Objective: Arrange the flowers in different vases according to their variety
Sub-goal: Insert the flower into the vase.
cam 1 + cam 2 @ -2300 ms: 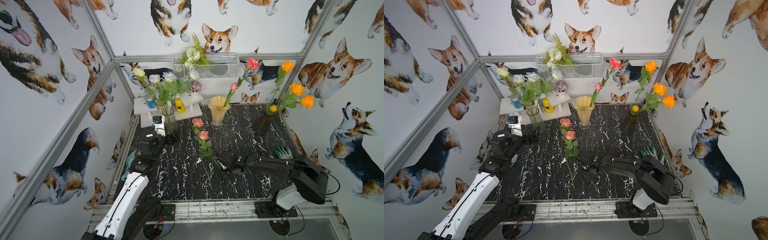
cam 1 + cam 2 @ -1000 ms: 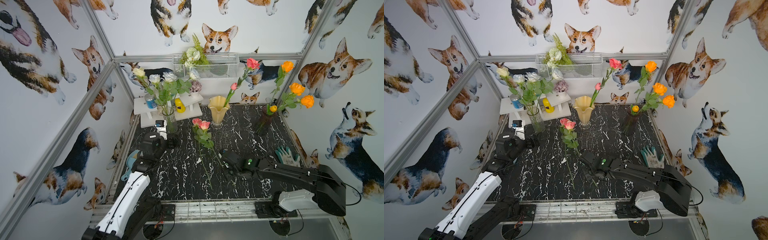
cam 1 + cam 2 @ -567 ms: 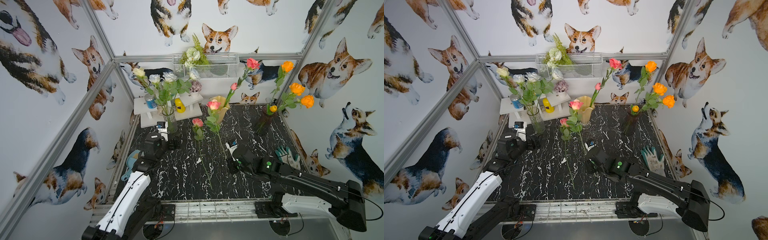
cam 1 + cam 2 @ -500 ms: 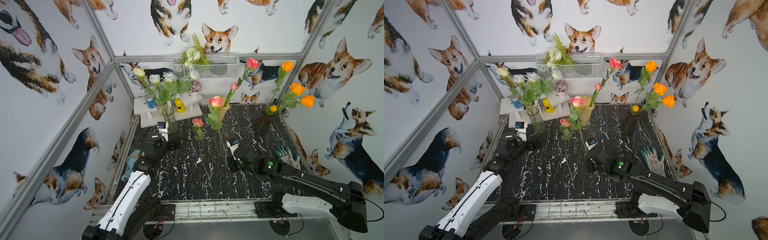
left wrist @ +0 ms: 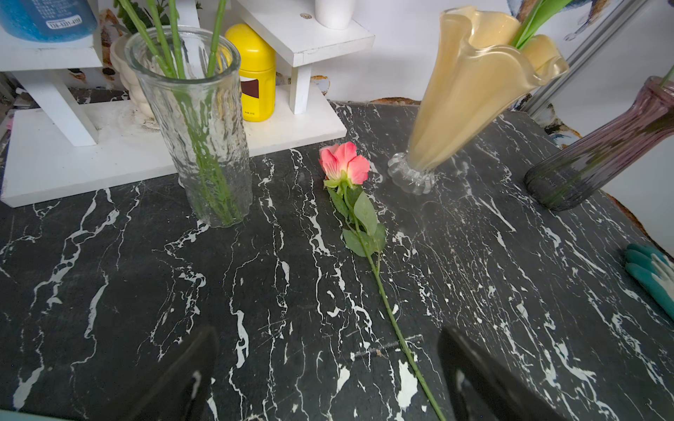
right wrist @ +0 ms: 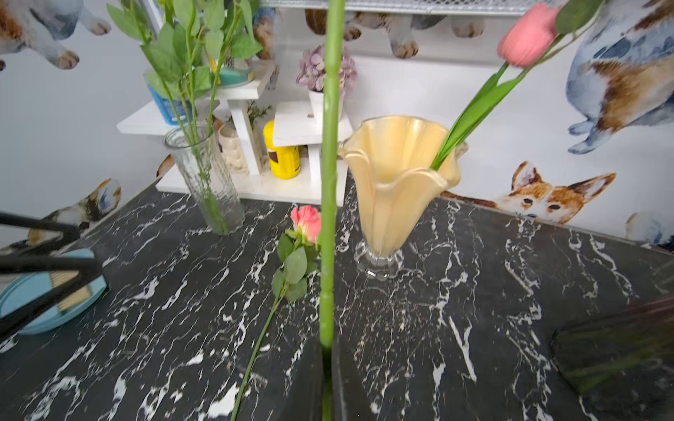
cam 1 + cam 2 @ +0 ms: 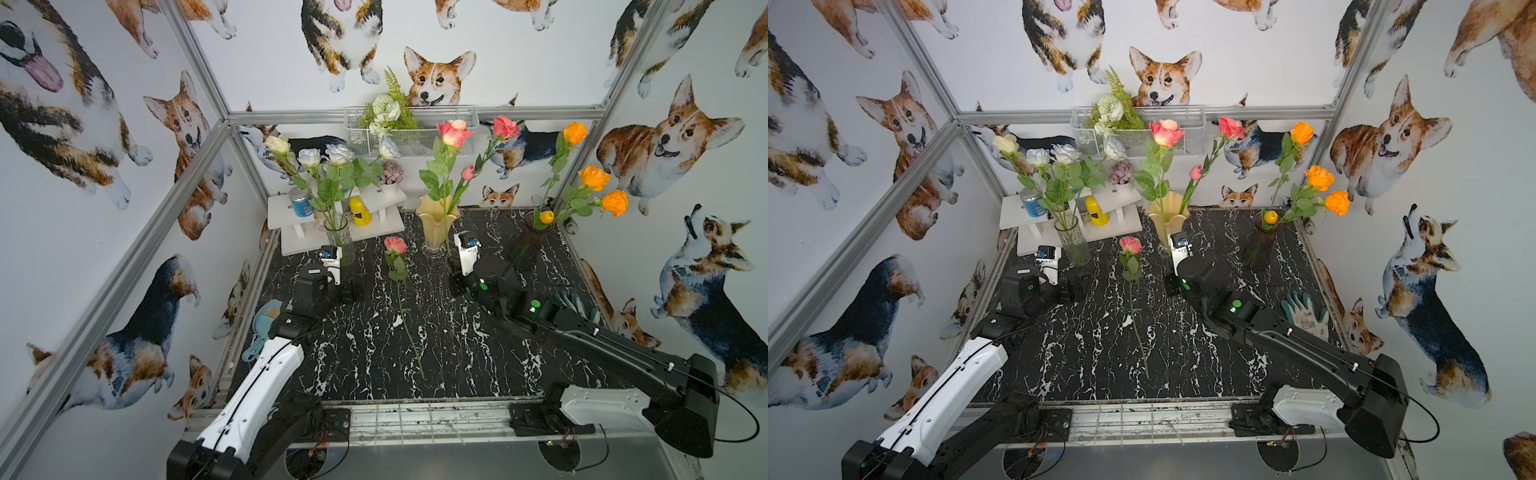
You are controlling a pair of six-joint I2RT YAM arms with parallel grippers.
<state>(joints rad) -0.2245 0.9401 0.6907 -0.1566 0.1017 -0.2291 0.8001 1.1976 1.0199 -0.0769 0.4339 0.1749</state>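
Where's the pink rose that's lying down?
In both top views the pink rose lies flat near the middle of the black table, its bloom between the clear glass vase and the creamy-yellow vase.

In the right wrist view the upright rose [image 6: 330, 182] runs out of frame with its bloom unseen and the purple vase [image 6: 616, 350] is only a dark blur — in the left wrist view the frame cuts off the glove [image 5: 651, 268] and the left fingers [image 5: 182, 375].
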